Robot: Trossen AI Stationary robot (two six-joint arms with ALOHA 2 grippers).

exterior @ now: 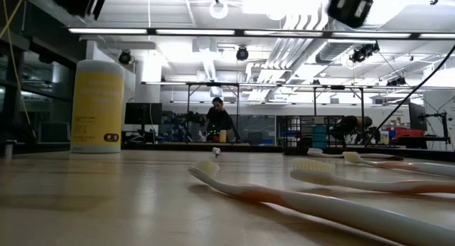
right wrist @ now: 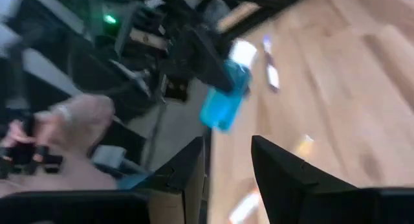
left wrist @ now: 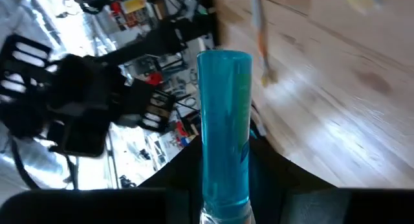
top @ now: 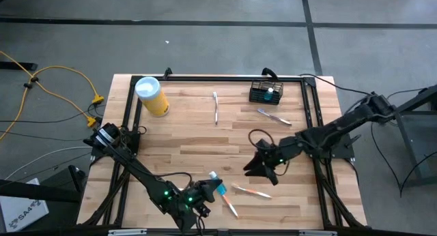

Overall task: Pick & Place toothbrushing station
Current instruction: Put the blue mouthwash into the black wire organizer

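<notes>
The toothbrushing station, a small black wire-mesh basket (top: 265,93), stands on its base at the table's far right. My left gripper (top: 209,190) is near the front edge, shut on a blue tube (top: 218,185) with a white cap (right wrist: 243,52). My right gripper (top: 259,169) hovers open over the table's middle right, pointing at the tube, with nothing between its fingers (right wrist: 194,162). Two toothbrushes (top: 251,192) lie flat on the wood between the grippers and the front edge. My left gripper pinches the blue tube between its two fingers, on the tube's lower part (left wrist: 223,185) toward the pale end. The tube lies across the fingers and sticks out to the side, its flat blue end (left wrist: 224,59) free. It is lifted clear of the table.
A yellow canister with a white lid (top: 151,96) stands at the far left. Two more toothbrushes (top: 216,106) (top: 274,116) lie in the far half. A black frame (top: 205,78) runs round the table's edges. A person's hand (right wrist: 74,120) shows blurred beyond the table's edge.
</notes>
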